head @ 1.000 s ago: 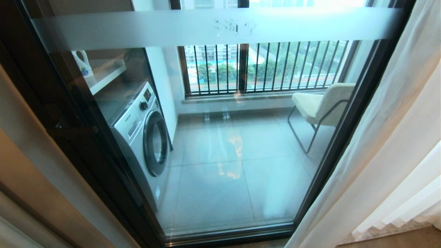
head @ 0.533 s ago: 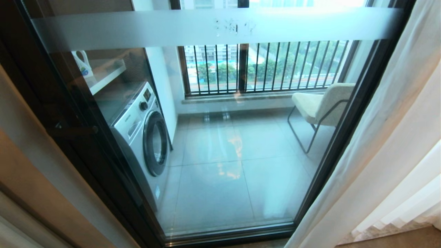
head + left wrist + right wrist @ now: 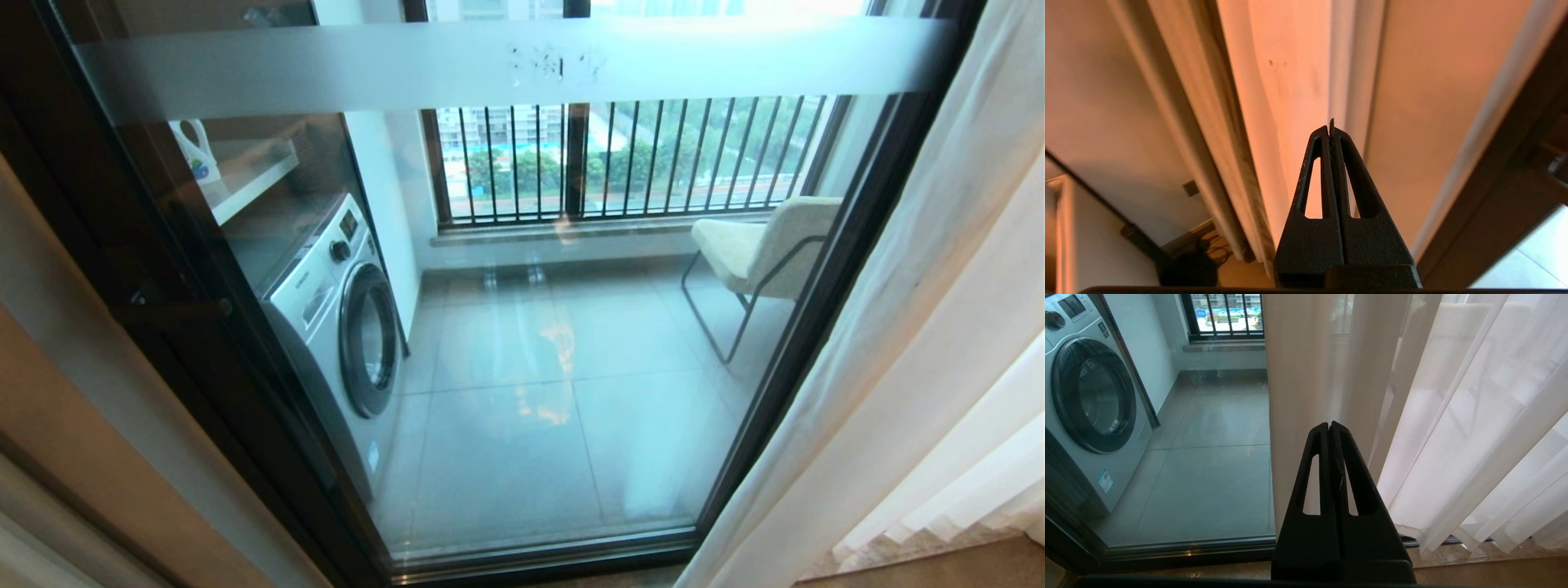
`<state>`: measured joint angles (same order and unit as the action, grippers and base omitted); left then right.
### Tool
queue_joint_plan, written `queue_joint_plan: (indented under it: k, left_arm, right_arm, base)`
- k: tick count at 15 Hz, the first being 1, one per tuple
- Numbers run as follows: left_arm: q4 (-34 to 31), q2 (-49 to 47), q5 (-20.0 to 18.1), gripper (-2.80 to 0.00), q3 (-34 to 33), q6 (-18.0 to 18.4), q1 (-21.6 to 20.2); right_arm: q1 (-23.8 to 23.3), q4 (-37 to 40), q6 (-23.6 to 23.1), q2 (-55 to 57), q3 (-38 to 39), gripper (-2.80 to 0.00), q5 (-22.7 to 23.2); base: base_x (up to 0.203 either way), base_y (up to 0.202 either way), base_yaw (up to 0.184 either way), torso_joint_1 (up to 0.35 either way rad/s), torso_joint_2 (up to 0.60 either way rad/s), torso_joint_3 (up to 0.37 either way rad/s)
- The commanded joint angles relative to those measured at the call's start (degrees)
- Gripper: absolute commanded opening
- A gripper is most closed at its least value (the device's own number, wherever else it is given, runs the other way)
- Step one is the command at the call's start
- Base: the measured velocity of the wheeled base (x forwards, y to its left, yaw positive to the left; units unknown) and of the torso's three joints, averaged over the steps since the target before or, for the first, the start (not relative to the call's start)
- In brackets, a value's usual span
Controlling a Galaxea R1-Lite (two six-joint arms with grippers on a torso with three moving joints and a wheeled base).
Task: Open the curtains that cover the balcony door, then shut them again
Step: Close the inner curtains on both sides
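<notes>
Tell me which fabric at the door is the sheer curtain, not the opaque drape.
The white curtain bunched at the door's right edge: the chair shows through its folds. The tan drape at the left edge is opaque.

My closed left hand faces gathered drape folds with the dark door frame alongside, while my closed right hand has the sheer curtains directly ahead and bare door glass beside them.

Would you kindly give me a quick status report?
Left gripper shut, empty, facing beige drapes. Right gripper shut, empty, before sheer curtains. Curtains gathered right; balcony door glass uncovered. Nothing blocking.
</notes>
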<state>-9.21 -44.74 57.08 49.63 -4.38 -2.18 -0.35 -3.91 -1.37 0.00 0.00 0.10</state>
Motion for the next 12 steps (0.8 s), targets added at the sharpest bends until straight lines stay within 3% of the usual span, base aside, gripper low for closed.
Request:
queue_joint_plan:
  k: [1,3,5,12]
  left_arm:
    - [-0.09,-2.3,0.07,-2.8,1.09,-0.08,-3.75]
    - [-0.1,-2.3,-1.58,-2.8,1.23,-0.1,-10.95]
    - [-0.1,-2.43,-5.54,-2.8,1.48,-0.11,-14.78]
    - [-0.19,-1.89,-5.66,-2.8,1.18,0.07,-14.87]
  right_arm:
    - [0.0,-0.04,-0.04,0.09,0.0,-2.8,0.08]
    - [-0.08,-0.04,-0.04,0.09,0.0,-2.8,0.02]
    - [0.0,-0.04,-0.04,0.09,0.0,-2.8,0.04]
    - [-0.08,-0.04,-0.04,0.0,0.0,-2.8,0.08]
  base:
    - [0.0,0.0,0.0,0.0,0.0,0.0]
    - [0.0,0.0,0.0,0.0,0.0,0.0]
    - [0.0,0.0,0.0,0.0,0.0,0.0]
    - [0.0,0.0,0.0,0.0,0.0,0.0]
